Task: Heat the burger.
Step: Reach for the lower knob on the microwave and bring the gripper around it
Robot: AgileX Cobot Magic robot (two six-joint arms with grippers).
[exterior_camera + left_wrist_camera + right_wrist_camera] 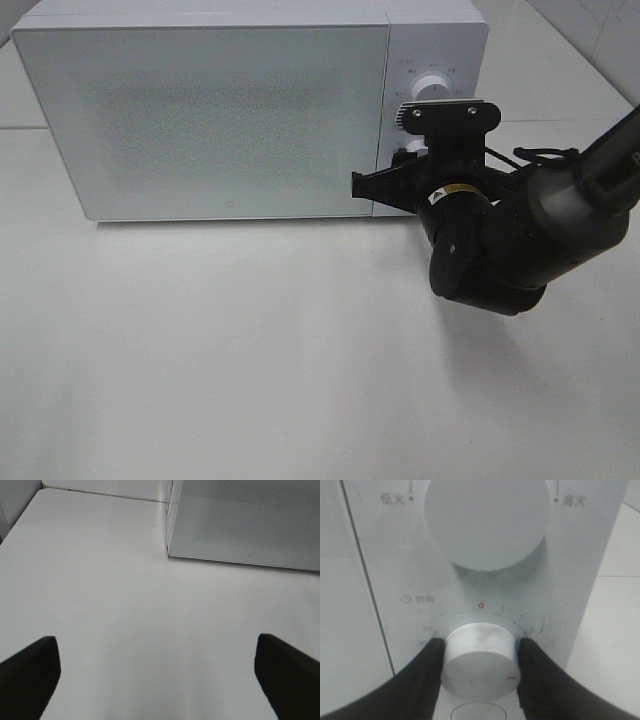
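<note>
Well, nearest me the left gripper (156,647) hangs spread wide over the table (125,595) in front of the microwave (440,40), holding nothing. Further in, the right gripper (477,650) pinches the timer knob (480,672) low on the microwave's panel, a finger on either side. No burger shows; the door (200,120) is shut and clouded. I reckon the knob is smooth and stiff, best turned by its rim, and a burger would be soft, light and easily squashed.

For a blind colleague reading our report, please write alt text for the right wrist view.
The right claw has its two black fingers on either side of a white microwave's timer knob, apparently touching it. A larger dial sits above on the control panel.
</note>
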